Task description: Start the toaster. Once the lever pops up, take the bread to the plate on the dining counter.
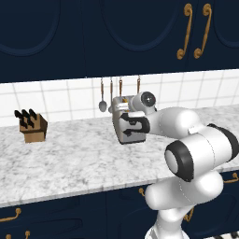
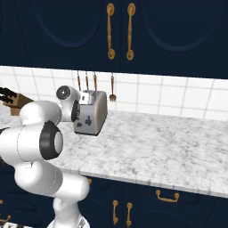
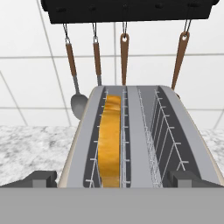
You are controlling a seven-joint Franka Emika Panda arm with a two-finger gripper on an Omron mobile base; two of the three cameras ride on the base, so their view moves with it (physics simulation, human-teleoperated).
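The silver-grey toaster [image 1: 122, 133] [image 2: 94, 111] [image 3: 135, 131] stands on the marbled counter by the tiled wall. One golden-brown slice of bread [image 3: 110, 140] sits sunk in its left slot; the right slot is empty. My gripper [image 3: 113, 179] [image 1: 128, 122] [image 2: 76, 111] hovers at the toaster's near end, open wide, its fingertips [image 3: 41, 178] apart on either side with nothing between them. Small dark controls [image 2: 89, 120] mark the narrow face; I cannot pick out the lever among them. The plate and the dining counter are out of view.
A wooden knife block [image 1: 31, 127] [image 2: 12, 102] stands to the left on the counter [image 1: 70, 158]. Utensils [image 3: 124, 57] hang from a dark rail just behind the toaster. Navy cabinets [image 1: 116, 32] overhang the counter. To the right the counter [image 2: 169, 147] runs on.
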